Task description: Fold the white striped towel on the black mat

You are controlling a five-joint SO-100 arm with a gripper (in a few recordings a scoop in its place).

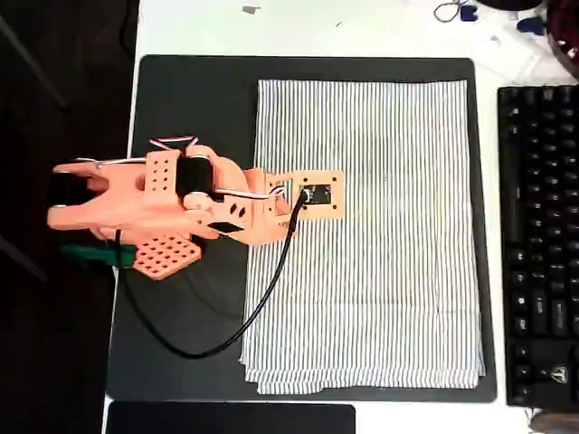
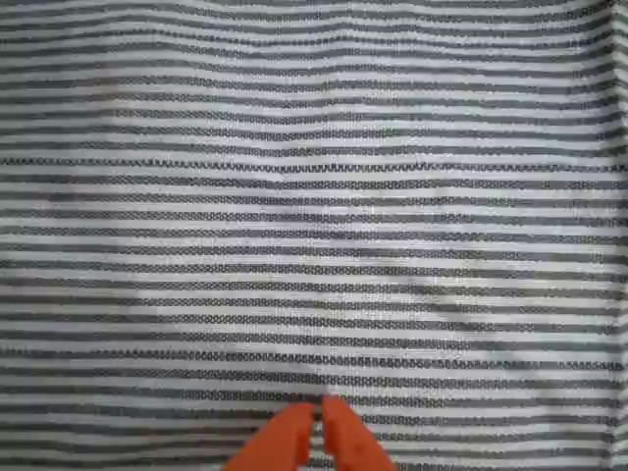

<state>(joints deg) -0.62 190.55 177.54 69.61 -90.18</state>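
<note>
The white striped towel (image 1: 380, 235) lies flat on the right part of the black mat (image 1: 194, 108), its layered edges along the near side. My orange arm reaches in from the left, and its wrist (image 1: 312, 194) hangs over the towel's left-centre. In the wrist view the towel (image 2: 314, 196) lies smooth and close beneath me. My gripper (image 2: 317, 407) is shut, its two orange fingertips (image 2: 285, 442) touching just above the cloth. No fold of cloth shows between them.
A black keyboard (image 1: 540, 244) lies to the right of the mat. A smaller dark slab (image 1: 231, 418) sits at the near edge. My black cable (image 1: 262, 298) loops across the mat and the towel's left edge. Small items lie on the white table (image 1: 362, 27) at top right.
</note>
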